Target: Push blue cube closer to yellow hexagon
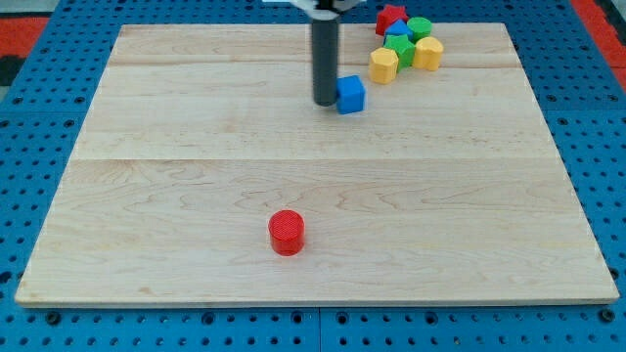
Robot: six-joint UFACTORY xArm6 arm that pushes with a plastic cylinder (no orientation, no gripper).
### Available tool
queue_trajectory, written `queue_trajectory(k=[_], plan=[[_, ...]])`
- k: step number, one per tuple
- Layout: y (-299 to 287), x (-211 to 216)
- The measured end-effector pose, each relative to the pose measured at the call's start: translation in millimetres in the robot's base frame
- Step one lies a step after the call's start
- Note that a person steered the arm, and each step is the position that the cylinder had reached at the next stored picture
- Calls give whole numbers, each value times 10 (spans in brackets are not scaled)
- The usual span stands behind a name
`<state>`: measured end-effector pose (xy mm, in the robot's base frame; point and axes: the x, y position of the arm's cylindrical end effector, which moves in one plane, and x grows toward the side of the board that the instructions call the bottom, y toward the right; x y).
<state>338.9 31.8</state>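
Note:
The blue cube (350, 94) sits on the wooden board (196, 176) near the view's top, right of centre. My tip (324, 101) is right against the cube's left side. The yellow hexagon (383, 66) lies up and to the right of the cube, a short gap away. It is part of a cluster of blocks at the view's top right.
The cluster holds a second yellow block (427, 53), a green block (400, 50), a green cylinder (419, 27), a small blue block (397, 30) and a red star (390, 17). A red cylinder (287, 233) stands alone near the view's bottom centre.

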Motion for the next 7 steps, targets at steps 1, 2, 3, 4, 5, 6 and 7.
queue_trajectory(k=[1,2,3,4,5,6,7], plan=[[402,-36],[469,-20],[595,38],[752,123],[1068,132],[1432,3],[1421,-230]])
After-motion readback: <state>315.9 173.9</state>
